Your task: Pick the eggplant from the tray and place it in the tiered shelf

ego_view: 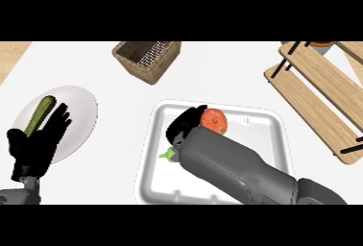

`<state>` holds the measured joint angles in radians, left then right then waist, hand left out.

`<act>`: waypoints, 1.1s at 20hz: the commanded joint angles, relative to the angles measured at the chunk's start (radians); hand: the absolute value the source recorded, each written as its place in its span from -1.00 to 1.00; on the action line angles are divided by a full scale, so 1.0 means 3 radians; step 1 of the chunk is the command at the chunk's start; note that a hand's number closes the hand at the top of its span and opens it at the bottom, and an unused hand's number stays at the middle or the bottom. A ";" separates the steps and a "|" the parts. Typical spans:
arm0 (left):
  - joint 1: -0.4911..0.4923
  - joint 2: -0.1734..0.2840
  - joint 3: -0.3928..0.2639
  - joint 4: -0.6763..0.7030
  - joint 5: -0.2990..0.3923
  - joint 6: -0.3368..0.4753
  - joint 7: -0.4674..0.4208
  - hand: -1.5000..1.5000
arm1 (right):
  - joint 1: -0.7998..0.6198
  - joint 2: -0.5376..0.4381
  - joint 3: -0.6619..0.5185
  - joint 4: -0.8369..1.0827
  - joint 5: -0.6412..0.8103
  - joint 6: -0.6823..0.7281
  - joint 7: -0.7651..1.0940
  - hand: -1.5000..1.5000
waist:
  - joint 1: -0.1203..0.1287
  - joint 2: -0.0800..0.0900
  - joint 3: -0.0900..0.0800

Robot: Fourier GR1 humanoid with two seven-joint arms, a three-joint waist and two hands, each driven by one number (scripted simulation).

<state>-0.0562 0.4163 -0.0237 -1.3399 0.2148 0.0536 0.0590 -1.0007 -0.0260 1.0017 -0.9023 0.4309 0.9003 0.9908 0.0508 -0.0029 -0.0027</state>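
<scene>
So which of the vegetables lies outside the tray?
The long green one, on the plate at left; the orange one sits in the tray.

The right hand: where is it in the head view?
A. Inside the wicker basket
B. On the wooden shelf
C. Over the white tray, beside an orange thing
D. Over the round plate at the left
C: the right hand reaches over the white tray, its black fingers next to the orange thing; the shelf and the basket stand apart from it.
</scene>
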 commanded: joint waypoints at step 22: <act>0.0224 -0.0018 0.0192 -0.0301 -0.0049 -0.0077 0.0104 0.00 | 0.0174 0.0085 0.0158 0.0194 -0.0022 0.0105 0.0605 1.00 | -0.0107 0.0004 0.0009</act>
<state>-0.0162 0.4064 0.0288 -1.3803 0.2017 0.0347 0.0728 -0.9977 -0.0117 1.0466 -0.8566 0.4151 0.9362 1.0393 0.0217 -0.0057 0.0005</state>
